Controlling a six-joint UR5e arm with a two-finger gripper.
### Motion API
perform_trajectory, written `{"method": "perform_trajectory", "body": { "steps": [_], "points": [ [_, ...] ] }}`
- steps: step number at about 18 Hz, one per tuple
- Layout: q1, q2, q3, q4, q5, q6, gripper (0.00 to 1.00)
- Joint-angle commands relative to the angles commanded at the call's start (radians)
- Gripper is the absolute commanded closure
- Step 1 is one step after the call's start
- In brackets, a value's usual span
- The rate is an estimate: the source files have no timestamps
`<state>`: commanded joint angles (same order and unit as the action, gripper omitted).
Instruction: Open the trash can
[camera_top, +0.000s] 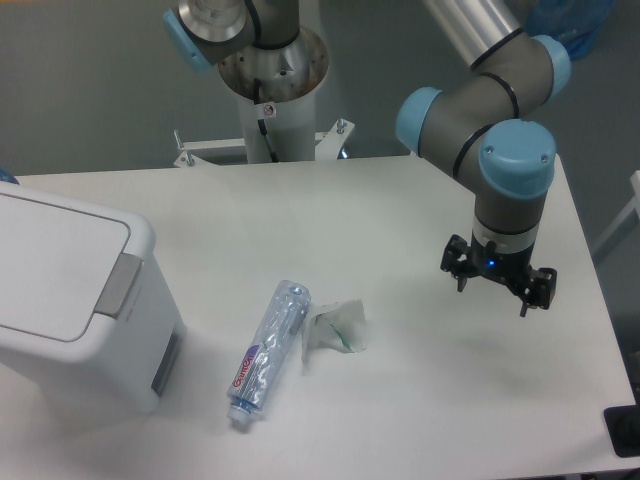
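Note:
The trash can (70, 300) is a large white boxy bin at the left edge of the table. Its flat lid is down, and a grey tab (118, 284) sits on its right rim. My gripper (494, 293) hangs over the right side of the table, far to the right of the bin. Its two black fingers are spread apart with nothing between them.
A clear crushed plastic bottle (267, 350) lies on the table just right of the bin. A crumpled white and green wrapper (336, 327) lies beside it. The arm's white base column (272, 90) stands behind the table's far edge.

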<state>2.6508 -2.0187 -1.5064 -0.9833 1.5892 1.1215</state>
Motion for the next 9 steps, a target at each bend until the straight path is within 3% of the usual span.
{"method": "perform_trajectory", "body": {
  "steps": [2,5,9],
  "points": [
    [-0.018,0.017,-0.006,0.0,-0.027,-0.058,0.0],
    [-0.025,0.028,-0.003,0.003,-0.113,-0.256,0.0],
    [-0.026,0.063,-0.011,0.0,-0.309,-0.313,0.0]
  ]
}}
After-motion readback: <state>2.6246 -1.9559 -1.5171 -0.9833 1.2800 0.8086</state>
